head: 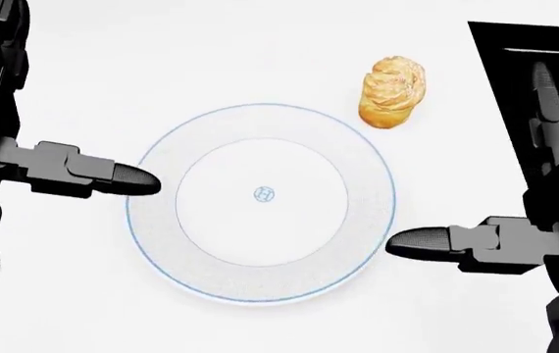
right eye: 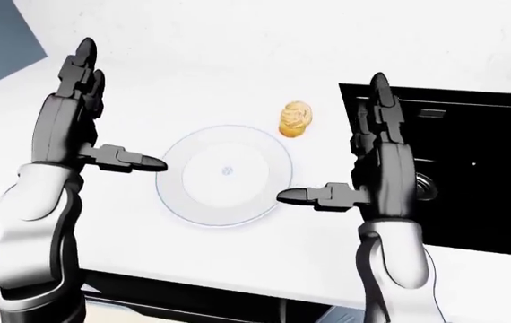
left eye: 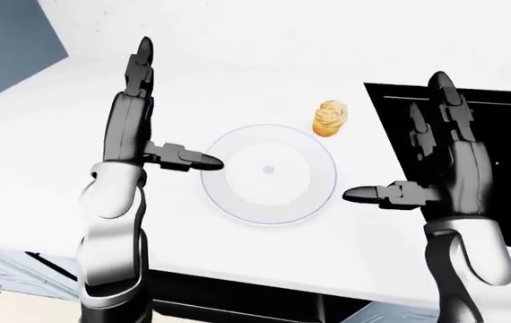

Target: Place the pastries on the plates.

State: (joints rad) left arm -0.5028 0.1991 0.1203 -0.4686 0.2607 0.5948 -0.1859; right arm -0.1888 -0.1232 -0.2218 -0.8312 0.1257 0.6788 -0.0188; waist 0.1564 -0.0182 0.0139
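On the white counter [head: 260, 44] just beyond the plate [head: 157, 243], up and right of its rim, the pastry [head: 392, 92] is lying; we are holding the left hand [left eye: 130, 121] and right hand [left eye: 448, 168] open, empty. We are judging it light, flaky, crushable: pinch gently across its sides.

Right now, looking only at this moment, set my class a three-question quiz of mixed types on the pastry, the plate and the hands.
1. True or false: the pastry lies on the plate.
2. In the head view, the black sink lies toward which side? A) left B) right C) bottom
3. Fill in: both the left hand and the right hand are ____, holding nothing.

Key: 1 false, it sits on the counter beyond the rim. 2 B. 3 open.
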